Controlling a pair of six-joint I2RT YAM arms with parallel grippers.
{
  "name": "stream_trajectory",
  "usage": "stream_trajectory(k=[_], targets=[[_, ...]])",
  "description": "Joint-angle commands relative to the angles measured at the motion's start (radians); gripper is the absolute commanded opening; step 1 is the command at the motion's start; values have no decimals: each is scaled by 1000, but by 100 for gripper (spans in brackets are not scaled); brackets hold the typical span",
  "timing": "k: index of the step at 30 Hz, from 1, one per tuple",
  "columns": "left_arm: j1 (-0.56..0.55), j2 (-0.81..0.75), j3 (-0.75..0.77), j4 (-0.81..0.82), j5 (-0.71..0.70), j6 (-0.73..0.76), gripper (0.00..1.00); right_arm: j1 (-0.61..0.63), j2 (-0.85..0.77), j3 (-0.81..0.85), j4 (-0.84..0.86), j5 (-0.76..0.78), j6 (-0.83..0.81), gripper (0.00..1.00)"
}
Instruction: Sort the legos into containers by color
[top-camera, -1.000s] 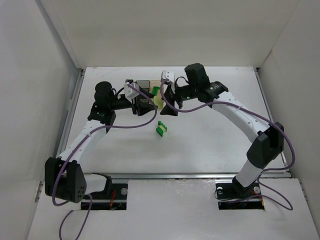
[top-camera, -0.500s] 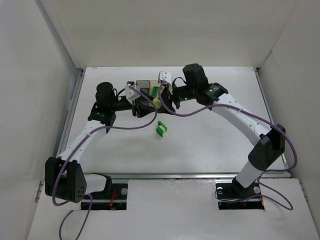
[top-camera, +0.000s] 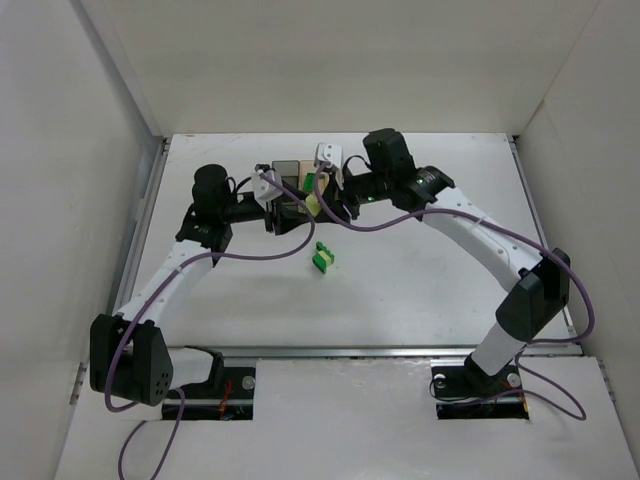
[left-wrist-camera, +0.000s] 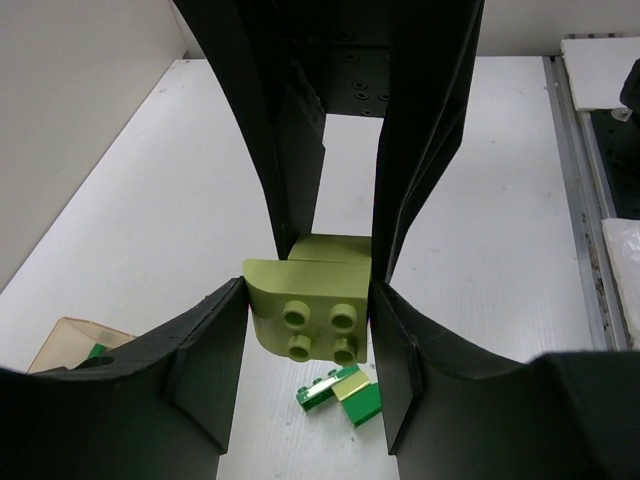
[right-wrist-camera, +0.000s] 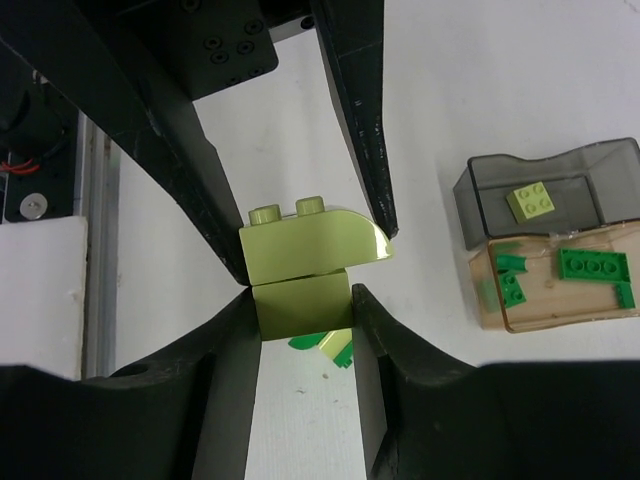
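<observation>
Both grippers hold one pale yellow-green lego stack (top-camera: 313, 203) in the air between them. My left gripper (left-wrist-camera: 308, 300) is shut on its curved, studded upper brick (left-wrist-camera: 310, 315). My right gripper (right-wrist-camera: 300, 300) is shut on its lower block (right-wrist-camera: 300, 305), under the curved brick (right-wrist-camera: 310, 245). The smoky grey bin (right-wrist-camera: 480, 180) holds one pale brick (right-wrist-camera: 531, 201). The tan bin (right-wrist-camera: 490, 310) beside it holds dark green bricks. Both bins (top-camera: 288, 168) sit just behind the grippers, partly hidden. A small cluster of green and pale legos (top-camera: 322, 257) lies on the table below.
The cluster also shows in the left wrist view (left-wrist-camera: 340, 392) and right wrist view (right-wrist-camera: 325, 345). A corner of the tan bin (left-wrist-camera: 70, 342) is at lower left. White walls enclose the table; a metal rail (top-camera: 380, 350) runs along its near edge.
The right gripper has closed on the held lego stack. The left arm shifted only a little.
</observation>
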Motion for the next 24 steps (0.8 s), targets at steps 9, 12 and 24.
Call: stream_trajectory(k=[9, 12, 24], targets=[[123, -73, 34, -78, -162, 32, 0, -82, 112, -115, 166, 272, 187, 0], [159, -100, 11, -78, -295, 8, 0, -56, 123, -92, 290, 325, 254, 0], [159, -203, -138, -49, -734, -150, 0, 21, 635, 508, 310, 616, 489, 12]])
